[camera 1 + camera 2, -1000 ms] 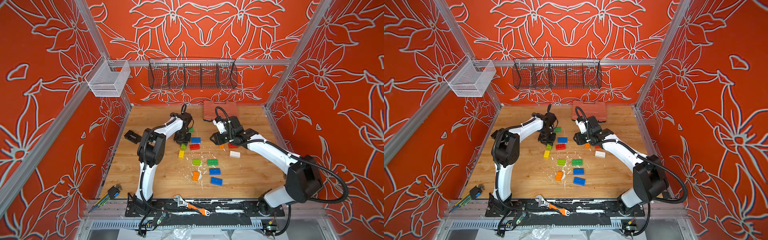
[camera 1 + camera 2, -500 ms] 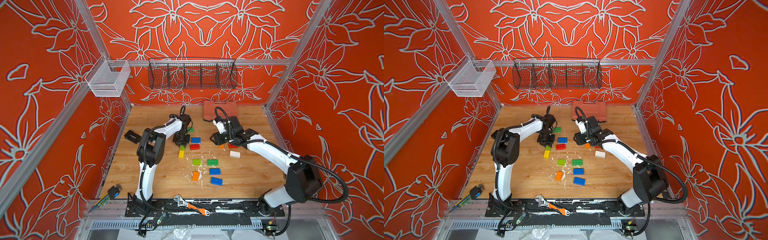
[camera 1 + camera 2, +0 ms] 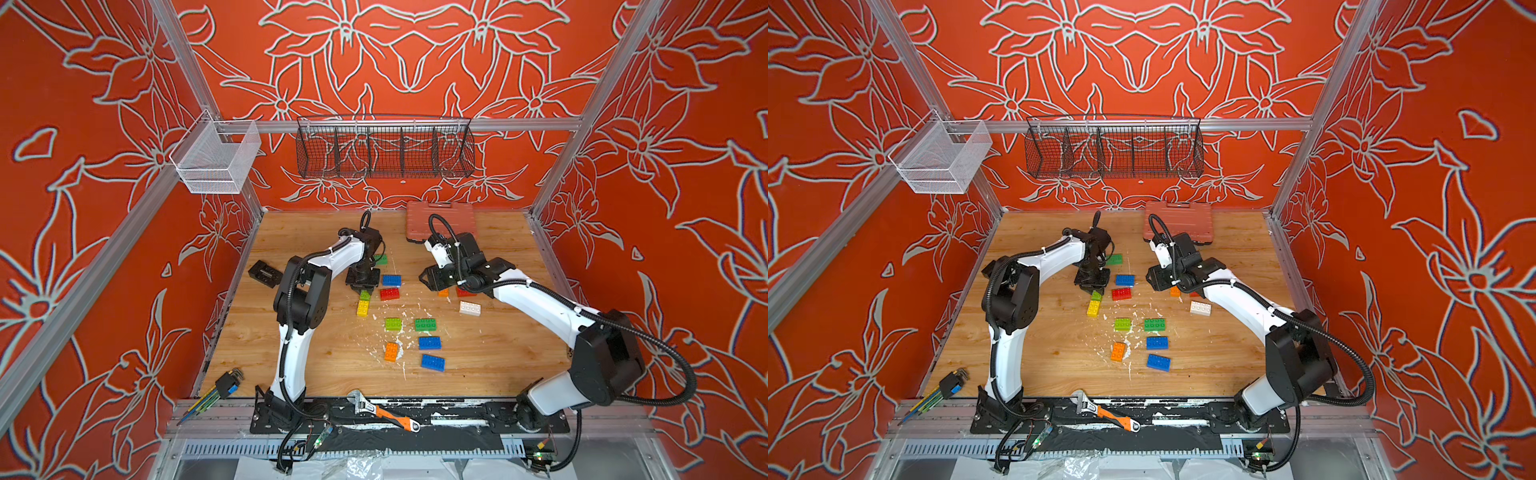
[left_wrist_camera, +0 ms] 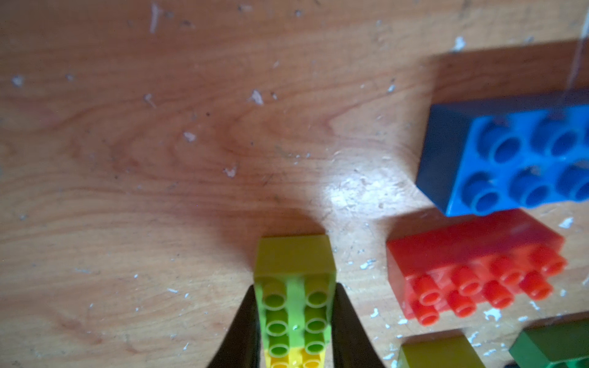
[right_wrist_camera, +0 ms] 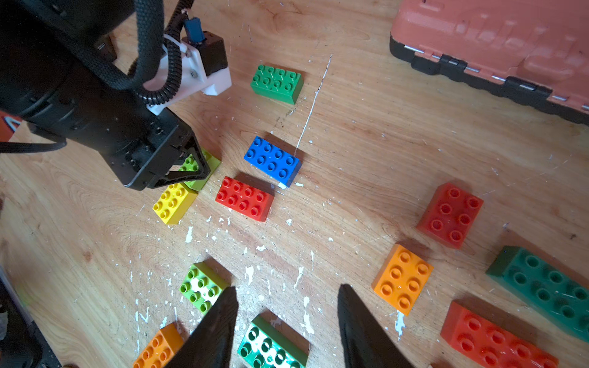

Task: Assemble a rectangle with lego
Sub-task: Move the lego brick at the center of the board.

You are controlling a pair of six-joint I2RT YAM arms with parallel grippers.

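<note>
Firmly pinched between the two black fingers of the left gripper [image 4: 295, 286] is a lime-green studded plastic brick [image 4: 294, 306], low over the scuffed wooden tabletop [image 4: 143, 143], with one end butted against a yellow studded plastic brick [image 4: 291, 361] (whether the lime one sits flat on the wood or a shade above it I cannot tell). Just beside this pair lies a red two-by-four plastic brick [image 4: 475, 270], and close to that a blue two-by-four plastic brick [image 4: 516, 159]. A dark green two-by-four plastic brick [image 5: 276, 83] lies apart, further towards the back. Nearer the front, in both top views, loose pieces are scattered: a short lime brick [image 3: 393, 323], a green brick [image 3: 425, 324], a short orange brick [image 3: 391, 351], two more blue bricks [image 3: 429, 343] and, off to the right, a white brick [image 3: 470, 308]. The right gripper [image 5: 287, 288] hangs over the table with its jaws spread wide and nothing between them. A salmon-pink ribbed tool case [image 3: 441, 220] lies at the back edge, and a small black block [image 3: 265, 272] lies by the left edge
</note>
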